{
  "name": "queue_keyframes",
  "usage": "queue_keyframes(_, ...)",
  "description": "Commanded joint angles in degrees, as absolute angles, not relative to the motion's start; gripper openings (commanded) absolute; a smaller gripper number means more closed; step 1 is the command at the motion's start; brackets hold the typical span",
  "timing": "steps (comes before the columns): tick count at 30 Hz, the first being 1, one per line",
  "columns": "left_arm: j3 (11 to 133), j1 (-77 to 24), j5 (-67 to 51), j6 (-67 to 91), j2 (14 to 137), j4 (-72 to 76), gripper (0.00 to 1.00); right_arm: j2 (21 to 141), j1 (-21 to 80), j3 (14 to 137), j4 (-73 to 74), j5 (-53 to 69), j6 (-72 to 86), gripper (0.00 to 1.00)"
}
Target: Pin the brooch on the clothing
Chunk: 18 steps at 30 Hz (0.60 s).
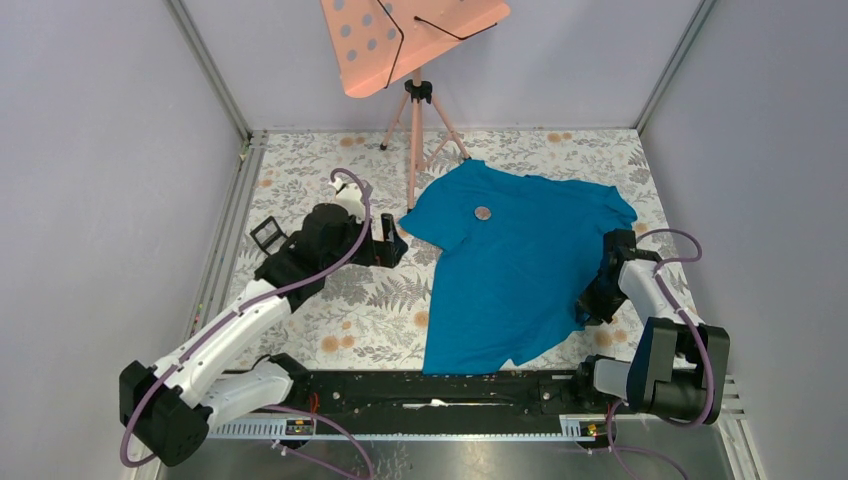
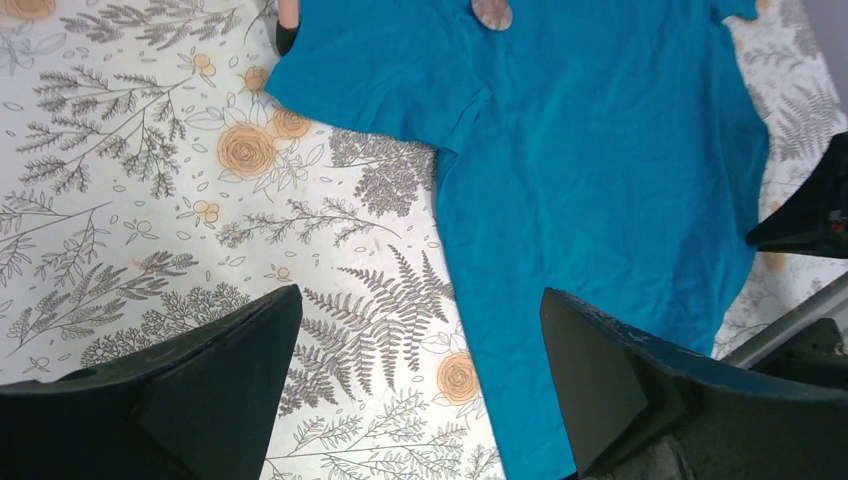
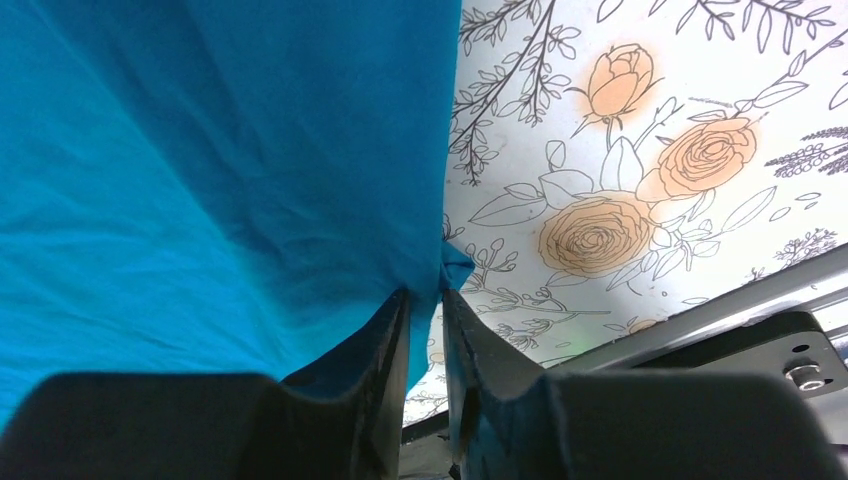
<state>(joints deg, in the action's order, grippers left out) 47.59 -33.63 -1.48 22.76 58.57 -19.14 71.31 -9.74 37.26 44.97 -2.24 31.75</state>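
Note:
The teal-blue T-shirt [image 1: 515, 265] lies spread on the floral table. The brooch [image 1: 482, 213], a small round pinkish-brown disc, rests on the shirt's upper chest; it also shows at the top edge of the left wrist view [image 2: 492, 13]. My left gripper [image 1: 390, 243] is open and empty, hovering left of the shirt's left sleeve [image 2: 400, 85], with nothing between its fingers [image 2: 225, 370]. My right gripper [image 1: 592, 298] is shut on the shirt's right hem edge [image 3: 440, 272], pinching a fold of fabric low over the table.
A pink perforated stand on a tripod [image 1: 415, 120] stands at the back, just behind the shirt's left sleeve. A small black square frame [image 1: 266, 235] lies left of the left gripper. A black rail [image 1: 430, 390] runs along the near edge. Walls enclose the table.

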Motion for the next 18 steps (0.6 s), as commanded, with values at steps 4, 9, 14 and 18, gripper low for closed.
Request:
queue_keyframes(4, 51.55, -31.97, -5.43, 21.09, 54.01, -22.40, 0.99, 72.63, -8.98, 38.84, 46.86, -3.96, 31.96, 0.09)
queue_keyframes(9, 53.21, -31.51, -5.57, 18.11, 52.43, -26.98, 0.99, 70.05, -7.85, 40.32, 49.57, -4.03, 32.19, 0.00)
queue_keyframes(14, 53.41, -31.29, -4.05, 15.70, 50.39, -29.84, 0.99, 64.86, -6.37, 42.06, 54.12, -0.38, 34.84, 0.00)
queue_keyframes(18, 52.97, -31.11, -3.82, 14.88, 49.35, -30.66, 0.99, 60.40, -5.02, 44.40, 58.92, -2.93, 36.17, 0.00)
